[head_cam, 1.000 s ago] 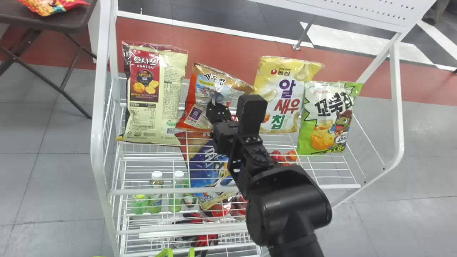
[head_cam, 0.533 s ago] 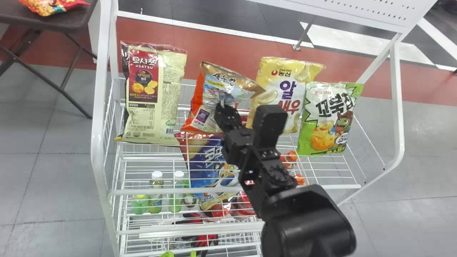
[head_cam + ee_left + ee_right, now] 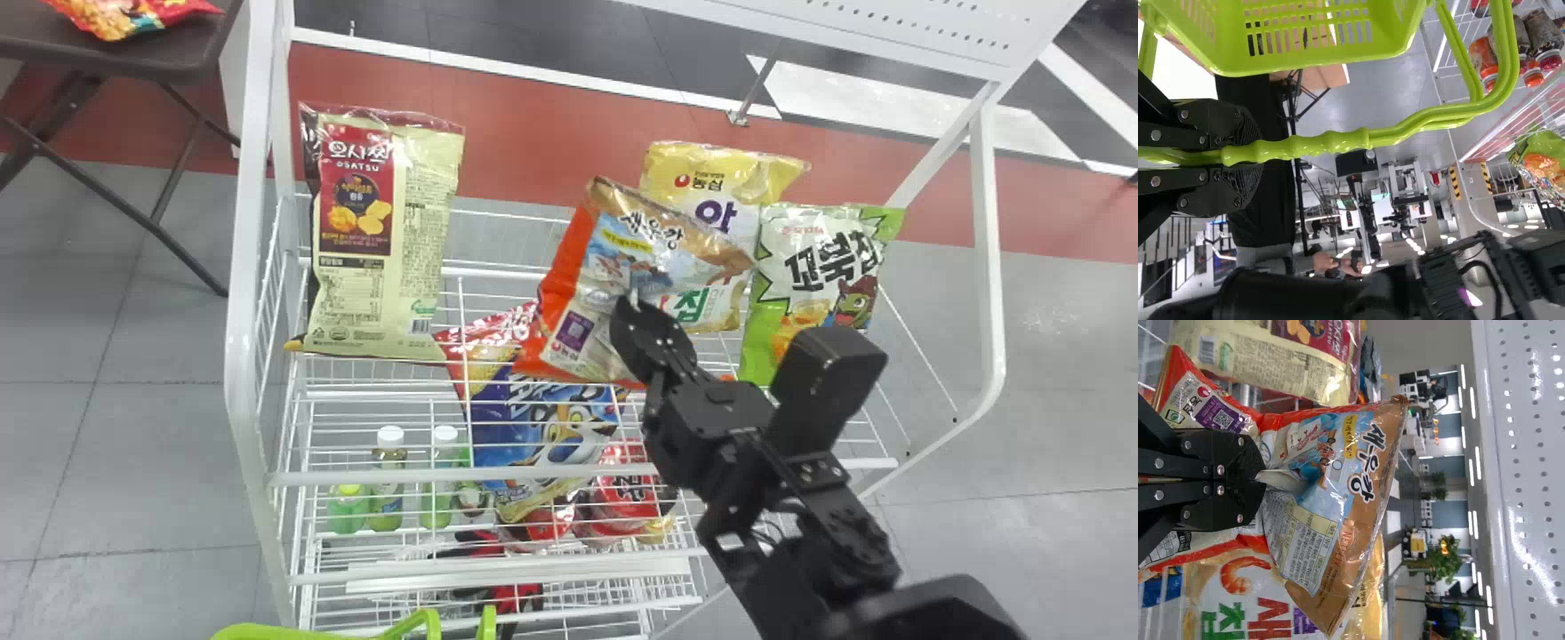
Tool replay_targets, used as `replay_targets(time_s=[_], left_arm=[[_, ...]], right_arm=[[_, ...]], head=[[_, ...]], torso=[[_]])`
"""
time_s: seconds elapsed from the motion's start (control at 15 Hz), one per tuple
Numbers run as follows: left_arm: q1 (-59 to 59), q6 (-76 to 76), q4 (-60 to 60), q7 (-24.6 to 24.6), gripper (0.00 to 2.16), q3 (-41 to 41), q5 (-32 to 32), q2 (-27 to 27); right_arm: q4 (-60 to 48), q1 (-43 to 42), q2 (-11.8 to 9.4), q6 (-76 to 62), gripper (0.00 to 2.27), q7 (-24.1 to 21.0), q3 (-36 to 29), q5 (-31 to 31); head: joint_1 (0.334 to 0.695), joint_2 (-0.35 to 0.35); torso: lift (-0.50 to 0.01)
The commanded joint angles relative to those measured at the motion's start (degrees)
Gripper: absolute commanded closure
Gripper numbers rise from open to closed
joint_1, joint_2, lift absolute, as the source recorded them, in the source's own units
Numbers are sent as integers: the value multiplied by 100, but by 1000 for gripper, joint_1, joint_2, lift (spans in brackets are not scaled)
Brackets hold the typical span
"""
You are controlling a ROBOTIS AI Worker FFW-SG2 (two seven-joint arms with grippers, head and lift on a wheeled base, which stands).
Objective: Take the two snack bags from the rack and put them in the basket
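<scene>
Orange-and-brown foil snack bag (image 3: 613, 258), printed with bold dark lettering and a purple square code label (image 3: 574, 331), is pinched at its crumpled middle by the right gripper (image 3: 633, 311). In the head view it partly covers a yellow snack bag with purple, red and green lettering (image 3: 711, 169). The left gripper (image 3: 1248, 155) is clamped around the wavy handle (image 3: 1338, 141) of the lime-green slatted plastic basket (image 3: 1311, 65).
</scene>
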Motion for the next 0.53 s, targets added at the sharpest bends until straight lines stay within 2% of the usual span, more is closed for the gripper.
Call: replay_targets(time_s=[0.0, 0.13, 0.2, 0.27, 0.47], left_arm=[[-30, 17, -81, 10, 1636, 17, 9, -19], [-47, 17, -107, 18, 1636, 105, 53, -27], [-65, 35, -151, 27, 1636, 166, 115, -27], [-74, 35, -151, 45, 1636, 184, 158, -36], [-74, 0, -107, 89, 1636, 158, 194, -89]], right_arm=[[-605, 335, -121, 944, 2250, 23, -131, -126], [-1167, 625, -253, 1858, 2250, 146, -359, -231], [-1483, 757, -279, 2508, 2250, 348, -658, -460], [-1774, 862, -270, 3317, 2250, 612, -931, -636], [-2134, 924, -262, 4934, 2250, 1016, -1344, -978]], head=[[695, -350], [695, -350], [695, -350], [695, -350], [695, -350]], torso=[[-11], [-11], [-11], [-11], [-11]])
